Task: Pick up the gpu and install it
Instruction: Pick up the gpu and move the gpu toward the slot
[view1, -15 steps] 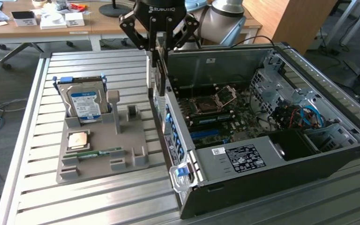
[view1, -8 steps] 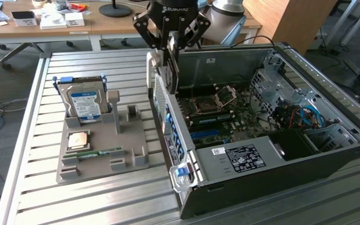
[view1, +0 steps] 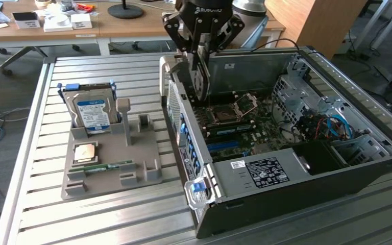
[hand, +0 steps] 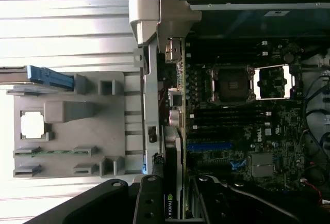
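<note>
One gripper (hand: 176, 189) clamping one gpu (hand: 174, 146), one case (view1: 298, 191)

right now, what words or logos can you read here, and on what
"ROBOTIQ": on the gripper
"NVIDIA", beside a green logo: on the graphics card
"DELL": on the motherboard
Too small to read: the labels on the power supply and the hard drive
</note>
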Robot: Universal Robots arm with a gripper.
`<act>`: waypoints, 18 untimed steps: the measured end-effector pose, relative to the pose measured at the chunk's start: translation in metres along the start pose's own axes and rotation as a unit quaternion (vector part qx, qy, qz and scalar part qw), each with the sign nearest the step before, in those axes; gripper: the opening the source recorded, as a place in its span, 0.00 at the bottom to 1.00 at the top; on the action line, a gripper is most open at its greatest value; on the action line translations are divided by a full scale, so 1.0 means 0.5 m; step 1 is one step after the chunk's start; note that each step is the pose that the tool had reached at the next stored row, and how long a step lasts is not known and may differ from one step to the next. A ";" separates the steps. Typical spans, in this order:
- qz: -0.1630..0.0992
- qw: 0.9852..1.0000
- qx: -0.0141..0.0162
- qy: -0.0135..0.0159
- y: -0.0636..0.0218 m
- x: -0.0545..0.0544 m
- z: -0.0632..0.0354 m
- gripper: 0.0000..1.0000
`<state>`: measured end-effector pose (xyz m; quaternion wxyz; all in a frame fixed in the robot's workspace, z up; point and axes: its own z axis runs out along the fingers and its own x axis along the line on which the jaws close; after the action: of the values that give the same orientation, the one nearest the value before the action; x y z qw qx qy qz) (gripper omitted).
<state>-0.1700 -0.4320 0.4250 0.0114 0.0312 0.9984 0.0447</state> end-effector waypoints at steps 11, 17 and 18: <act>0.000 1.000 -0.001 0.000 0.004 -0.073 0.002 0.27; 0.000 1.000 -0.002 0.000 0.007 -0.107 0.003 0.27; 0.000 1.000 -0.002 0.000 0.007 -0.111 0.003 0.27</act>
<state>-0.1142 -0.4320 0.4250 0.0114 0.0311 0.9984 0.0462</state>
